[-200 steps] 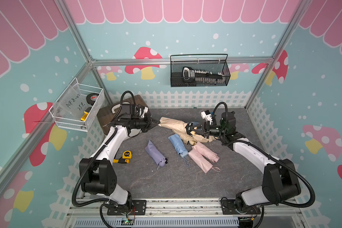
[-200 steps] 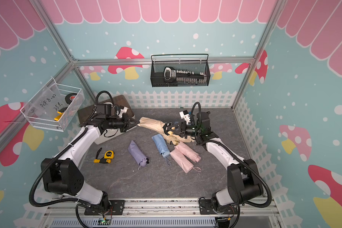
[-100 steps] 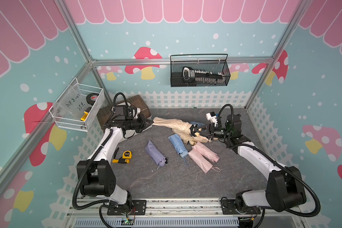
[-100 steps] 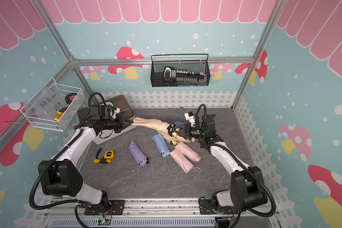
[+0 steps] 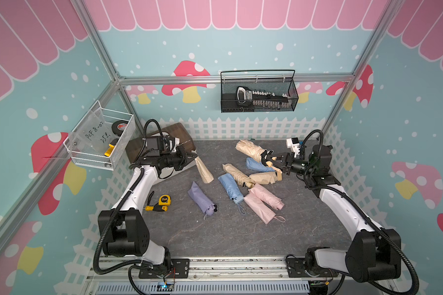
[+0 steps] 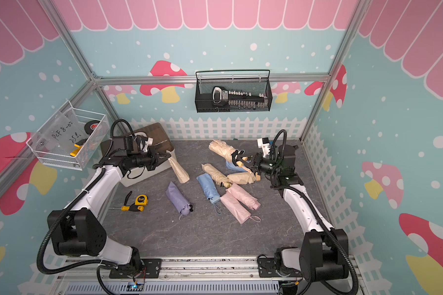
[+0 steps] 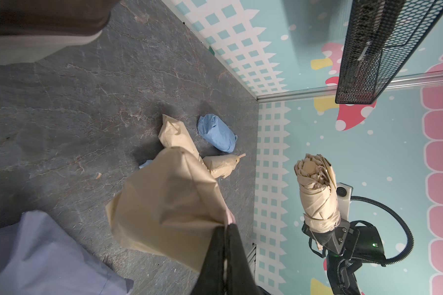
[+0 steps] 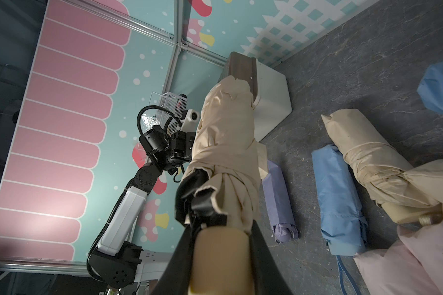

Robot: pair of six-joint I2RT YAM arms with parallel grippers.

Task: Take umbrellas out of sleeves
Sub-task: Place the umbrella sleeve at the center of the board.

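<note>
Dark, stone-patterned worktop (image 5: 228, 237) fills a cell with teal mushroom walls. Over its back edge, right of the middle, a beige umbrella (image 5: 248, 149) is held clear of the surface. It is bare, with bunched pleats bound by a strap. The right gripper (image 5: 273, 161) is clamped on its stubby handle (image 8: 220, 255), as the right wrist view shows. Well apart, toward the back left corner, a matching beige sleeve (image 5: 204, 172) hangs limp and empty. The left gripper (image 5: 191, 157) pinches one end of it, jaws fully closed on the cloth. Whether its lower end touches the worktop I cannot tell. The umbrella looks light, with a stiff core under soft, slippery fabric, so the hard handle seems the sound place to grip. The sleeve is thin and floppy and should slide with little force, so it is best nipped at its closed end. Other umbrellas lie clustered at the middle of the worktop. Of these, the lilac umbrella (image 5: 201, 198) and a blue umbrella (image 5: 230, 187) look smooth and are likely sleeved. A tape measure (image 5: 164, 200) lies near the left edge, and a box (image 5: 161, 130) sits in the back left corner.
</note>
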